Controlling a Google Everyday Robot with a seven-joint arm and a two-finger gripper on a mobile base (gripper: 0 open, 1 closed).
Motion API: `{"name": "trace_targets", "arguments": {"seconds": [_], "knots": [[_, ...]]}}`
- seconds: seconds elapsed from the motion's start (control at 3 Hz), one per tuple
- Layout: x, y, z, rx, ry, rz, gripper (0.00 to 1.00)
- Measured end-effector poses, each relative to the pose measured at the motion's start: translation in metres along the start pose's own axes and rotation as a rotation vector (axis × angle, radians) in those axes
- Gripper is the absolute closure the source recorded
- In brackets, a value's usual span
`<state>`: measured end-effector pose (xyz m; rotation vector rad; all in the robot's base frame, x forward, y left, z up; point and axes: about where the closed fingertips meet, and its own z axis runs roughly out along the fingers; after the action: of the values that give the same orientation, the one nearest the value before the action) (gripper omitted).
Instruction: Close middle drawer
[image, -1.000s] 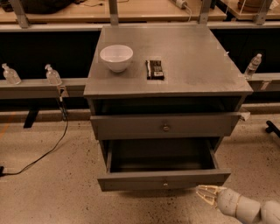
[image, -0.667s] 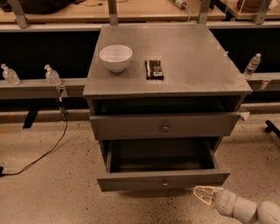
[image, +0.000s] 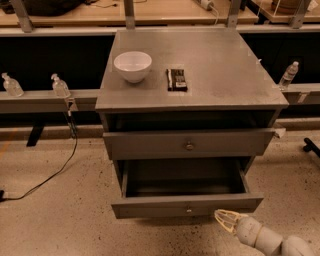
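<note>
Since the pale robot gripper (image: 226, 221) hangs just below the wide grey pulled-out middle drawer (image: 150, 206), lift it and push the front squarely. Whether its jaws are spread, you cannot tell.

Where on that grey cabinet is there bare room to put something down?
The grey cabinet top is bare right of the black flat bar, and along its front edge. The white round bowl crowds the left. The open middle drawer looks empty too; the gripper hovers below its front's right end.

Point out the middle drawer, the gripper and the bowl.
middle drawer (image: 150, 206): camera view, flat front, left of centre.
gripper (image: 222, 218): camera view, pale tip, below the drawer's right corner.
bowl (image: 132, 65): camera view, white outer wall.
</note>
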<state>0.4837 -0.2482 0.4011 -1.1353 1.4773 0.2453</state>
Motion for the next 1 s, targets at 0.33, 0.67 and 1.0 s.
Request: {"name": "trace_targets", "arguments": {"seconds": [0.33,0.67,1.0], "knots": [[0.017,0.001,0.025,0.039,-0.007,-0.009,1.0],[0.032,-0.003,0.045,0.029,0.024,-0.004,1.0],[0.032,-0.003,0.044,0.029,0.024,-0.004,1.0]]}}
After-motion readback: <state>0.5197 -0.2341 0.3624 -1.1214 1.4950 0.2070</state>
